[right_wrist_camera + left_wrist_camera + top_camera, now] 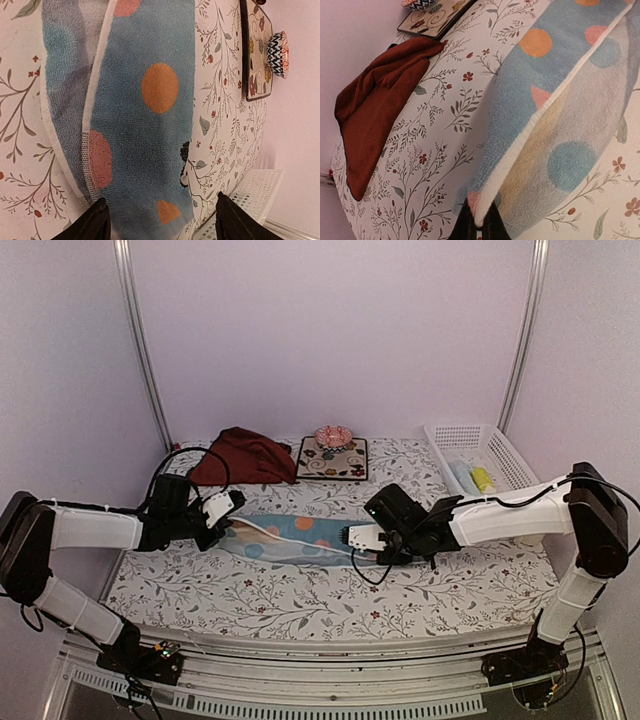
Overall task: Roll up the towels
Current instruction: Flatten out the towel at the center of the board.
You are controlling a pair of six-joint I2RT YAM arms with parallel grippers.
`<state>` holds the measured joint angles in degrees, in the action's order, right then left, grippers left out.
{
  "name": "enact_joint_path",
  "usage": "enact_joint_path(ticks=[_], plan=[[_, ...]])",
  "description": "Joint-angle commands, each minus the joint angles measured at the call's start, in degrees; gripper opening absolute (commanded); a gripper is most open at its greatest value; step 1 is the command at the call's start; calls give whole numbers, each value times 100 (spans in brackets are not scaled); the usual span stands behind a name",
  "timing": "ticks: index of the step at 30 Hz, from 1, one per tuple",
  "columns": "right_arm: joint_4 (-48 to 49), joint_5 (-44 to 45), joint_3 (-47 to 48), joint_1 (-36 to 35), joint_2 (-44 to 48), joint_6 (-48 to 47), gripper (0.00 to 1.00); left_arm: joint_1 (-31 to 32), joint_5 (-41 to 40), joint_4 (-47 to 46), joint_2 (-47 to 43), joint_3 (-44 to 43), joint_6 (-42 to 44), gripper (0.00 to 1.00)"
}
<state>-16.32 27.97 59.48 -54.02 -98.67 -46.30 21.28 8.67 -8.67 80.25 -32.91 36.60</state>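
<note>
A light blue towel [290,537] with orange, pink and blue dots lies folded lengthwise across the middle of the table. My left gripper [225,525] is at its left end. In the left wrist view this gripper [480,227] is shut on the white-edged corner of the towel [555,125]. My right gripper [352,537] is over the towel's right end. In the right wrist view it [162,222] is open, with its fingers [95,220] wide apart on either side of the towel [145,125]. A dark red towel [240,455] lies crumpled at the back left. Small yellow [483,478] and pale blue [462,475] towels sit in the basket.
A square dark floral mat [333,458] carries a small patterned bowl [333,436] at the back centre. A white plastic basket [500,445] stands at the back right. White floral covering [300,600] spans the table. Walls close in the back and sides.
</note>
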Motion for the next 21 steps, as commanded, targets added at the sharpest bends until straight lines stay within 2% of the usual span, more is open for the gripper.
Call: enact_joint_path(ticks=[1, 4, 8, 13, 16, 21], plan=[[659, 90, -318, 202, 259, -634, 71, 68, 134, 23, -95, -124, -73, 0], [964, 63, -549, 269, 383, -761, 70, 63, 160, 32, -132, -109, -96, 0], [870, 259, -636, 270, 428, -843, 68, 62, 212, 36, -175, -86, -105, 0], [585, 394, -892, 160, 655, -391, 70, 61, 188, 93, -90, -188, -117, 0], [898, 623, -1236, 11, 606, -320, 71, 68, 230, 208, -42, -328, -197, 0], [1469, 902, -1265, -116, 337, 103, 71, 53, 448, 557, -90, -828, -401, 0]])
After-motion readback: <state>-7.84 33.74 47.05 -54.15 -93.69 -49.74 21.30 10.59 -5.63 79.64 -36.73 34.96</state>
